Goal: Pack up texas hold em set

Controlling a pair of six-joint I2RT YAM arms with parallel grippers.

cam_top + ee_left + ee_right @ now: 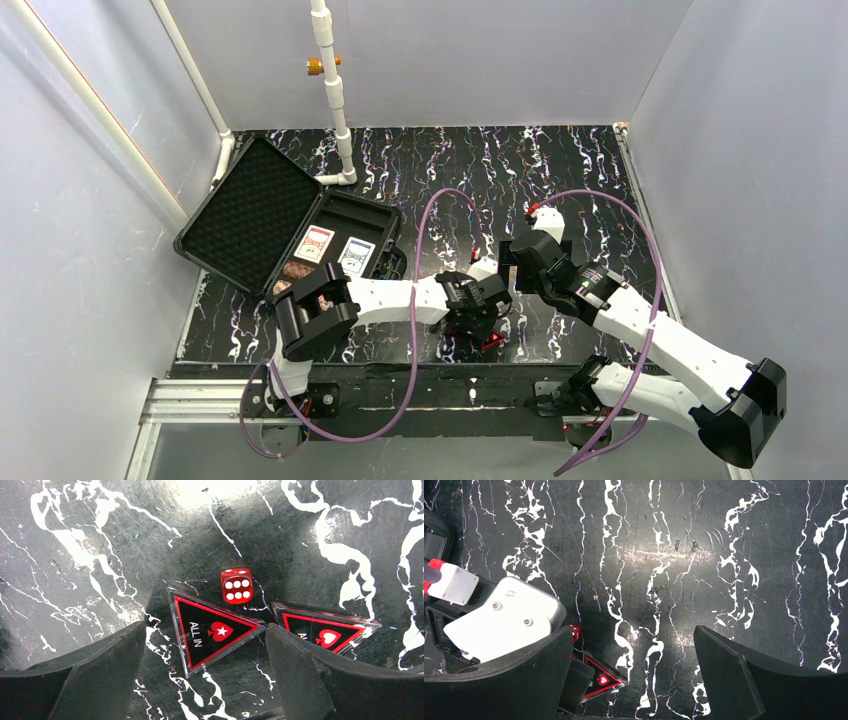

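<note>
Collecting loose pieces: left claw (204,635) hung open astride the ALL IN triangle (200,622), die (236,585) just beyond; closing seemed next; right claw (631,645) gaped empty.

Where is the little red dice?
In the left wrist view's centre, the red dice sits just beyond the ALL IN triangle, up-left of the second triangle.

The black, white-veined table (75,560) bears a red-edged triangle (212,630) between the fingers of the left claw (206,632), a red die (236,585) just beyond, a second triangle (325,632) beside one finger, and an open black case (250,215) well apart.
</note>
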